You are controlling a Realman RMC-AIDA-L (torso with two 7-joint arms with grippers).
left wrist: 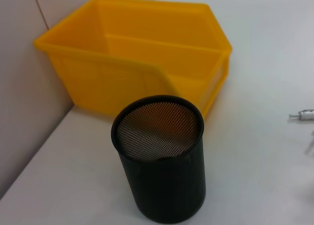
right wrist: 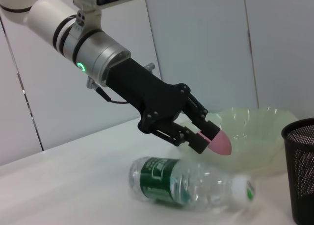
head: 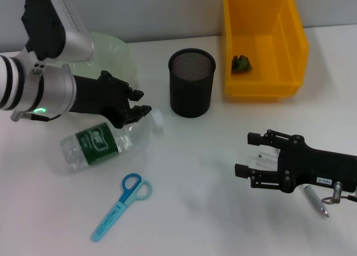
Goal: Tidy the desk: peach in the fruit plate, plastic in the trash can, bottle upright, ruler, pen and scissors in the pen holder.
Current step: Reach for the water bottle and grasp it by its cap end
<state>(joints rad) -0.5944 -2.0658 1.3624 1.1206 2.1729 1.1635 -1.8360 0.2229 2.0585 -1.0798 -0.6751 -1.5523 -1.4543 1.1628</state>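
Nothing is pinched between the fingers of the left gripper point(right wrist: 208, 137). A pink peach is lying in the pale green fruit plate point(right wrist: 255, 137). The bottle is lying on its side on the white table point(head: 195, 200), with its white cap point(head: 157, 117) pointed toward the black mesh pen holder point(head: 192, 82). Blue scissors point(head: 121, 205) are seen lying flat near the bottle, well apart from the pen holder. A yellow bin point(head: 262, 41) is placed behind the pen holder, and a small green scrap point(head: 241, 63) is seen inside it. The right gripper point(head: 245, 154) is held low over the table with its fingers spread apart and nothing between them. A silver pen point(head: 316, 201) is seen lying just under that arm.
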